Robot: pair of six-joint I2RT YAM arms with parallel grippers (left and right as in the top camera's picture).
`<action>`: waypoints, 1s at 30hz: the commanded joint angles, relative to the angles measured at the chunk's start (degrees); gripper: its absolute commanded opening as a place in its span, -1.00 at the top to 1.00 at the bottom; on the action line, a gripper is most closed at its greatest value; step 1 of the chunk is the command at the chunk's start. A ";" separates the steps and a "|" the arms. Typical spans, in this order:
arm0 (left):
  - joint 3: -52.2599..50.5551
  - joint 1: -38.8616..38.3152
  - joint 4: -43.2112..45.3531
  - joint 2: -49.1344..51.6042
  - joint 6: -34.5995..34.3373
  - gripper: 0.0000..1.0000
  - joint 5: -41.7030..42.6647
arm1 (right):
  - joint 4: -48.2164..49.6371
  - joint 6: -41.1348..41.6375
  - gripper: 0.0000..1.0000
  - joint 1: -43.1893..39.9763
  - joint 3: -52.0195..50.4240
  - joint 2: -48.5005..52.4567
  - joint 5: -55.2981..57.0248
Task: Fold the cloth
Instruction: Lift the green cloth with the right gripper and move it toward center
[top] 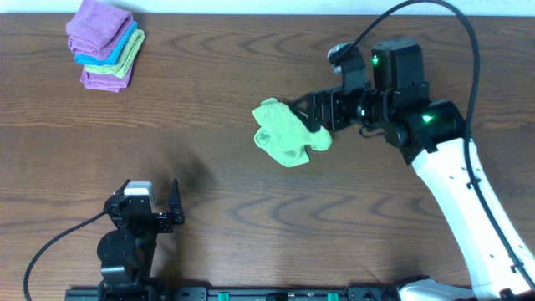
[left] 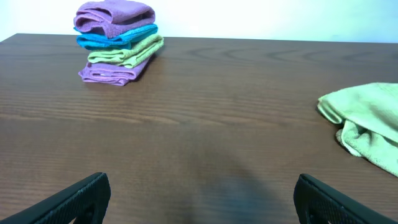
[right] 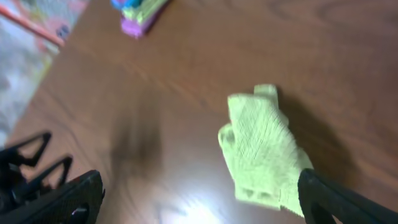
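Note:
The light lime-green cloth (top: 287,134) lies crumpled in a loose heap near the middle of the table. It also shows at the right edge of the left wrist view (left: 370,121) and in the right wrist view (right: 266,149). My right gripper (top: 312,114) hovers at the cloth's right side, well above it. In the right wrist view its jaws (right: 202,190) are wide open, with the cloth's edge close to the right finger. My left gripper (top: 152,192) is open and empty near the front left, far from the cloth, as its own view (left: 202,186) shows.
A stack of folded purple, blue and green cloths (top: 104,43) sits at the back left corner, also seen in the left wrist view (left: 118,40) and the right wrist view (right: 140,12). The table's left edge (right: 43,59) shows in the right wrist view.

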 commanded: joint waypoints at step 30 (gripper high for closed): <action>-1.36 0.39 -0.35 -0.33 -0.17 -0.91 -0.20 | -0.35 28.70 -0.79 3.32 -18.05 10.91 7.06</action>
